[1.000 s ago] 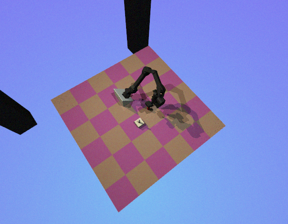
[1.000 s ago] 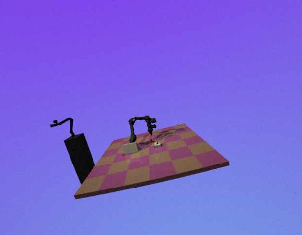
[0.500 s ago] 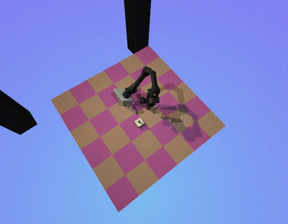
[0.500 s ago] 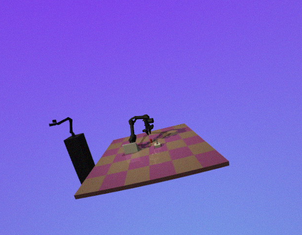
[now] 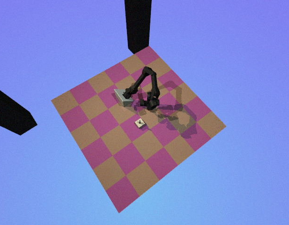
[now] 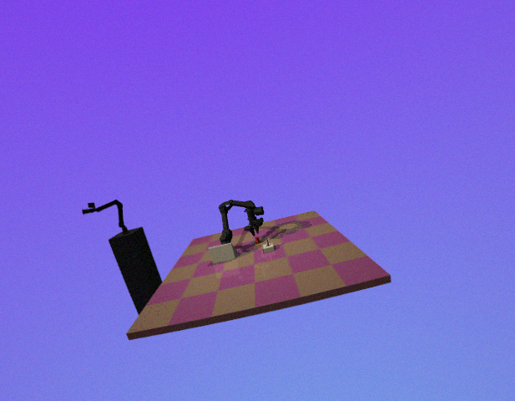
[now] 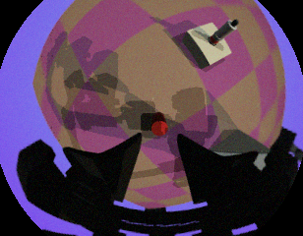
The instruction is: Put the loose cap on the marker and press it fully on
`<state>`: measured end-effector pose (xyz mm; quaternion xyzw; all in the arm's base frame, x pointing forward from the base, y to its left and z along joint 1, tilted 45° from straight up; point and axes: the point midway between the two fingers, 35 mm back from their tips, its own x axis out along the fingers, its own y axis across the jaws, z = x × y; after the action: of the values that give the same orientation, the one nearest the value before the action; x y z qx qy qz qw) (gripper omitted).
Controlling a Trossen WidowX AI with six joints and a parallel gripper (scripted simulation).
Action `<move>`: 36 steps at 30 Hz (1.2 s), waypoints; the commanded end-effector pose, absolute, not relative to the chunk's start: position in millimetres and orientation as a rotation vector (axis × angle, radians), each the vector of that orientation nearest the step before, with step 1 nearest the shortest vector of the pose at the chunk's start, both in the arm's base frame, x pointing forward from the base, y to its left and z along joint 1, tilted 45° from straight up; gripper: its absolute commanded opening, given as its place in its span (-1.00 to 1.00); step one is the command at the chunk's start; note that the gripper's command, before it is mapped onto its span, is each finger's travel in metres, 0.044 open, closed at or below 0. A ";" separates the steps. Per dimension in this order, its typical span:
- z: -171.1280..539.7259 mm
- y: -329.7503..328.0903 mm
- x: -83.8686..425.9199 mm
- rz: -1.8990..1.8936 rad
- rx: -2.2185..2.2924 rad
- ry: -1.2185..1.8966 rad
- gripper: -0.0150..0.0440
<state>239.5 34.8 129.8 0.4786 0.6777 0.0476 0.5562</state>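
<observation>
The red cap [image 6: 257,240] [image 7: 158,125] stands on the checkered table [image 5: 144,174] [image 6: 317,276], just beyond and between my fingertips in the wrist view. My gripper [image 5: 149,106] [image 6: 255,231] [image 7: 159,136] is open and empty, pointing down a little above the cap. In the top view the arm hides the cap. The dark marker [image 5: 139,122] [image 6: 267,242] [image 7: 224,30] stands upright in the pale holder block [image 5: 142,125] [image 6: 269,249] [image 7: 206,50], a short way from the cap and apart from it.
The arm's grey base block [image 5: 123,99] [image 6: 222,253] sits on the table. A black pillar [image 5: 137,24] [image 6: 134,267] stands beside the table and carries a second small arm [image 6: 106,207]. Another black pillar [image 5: 11,113] is off to the left.
</observation>
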 end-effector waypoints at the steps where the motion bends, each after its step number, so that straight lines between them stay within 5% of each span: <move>1: 125.3 39.3 239.2 0.112 1.138 1.600 0.30; 36: 88.6 75.9 243.6 0.114 1.140 1.599 0.30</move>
<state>244.9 72.5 91.9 0.4795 0.6762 0.0484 0.5572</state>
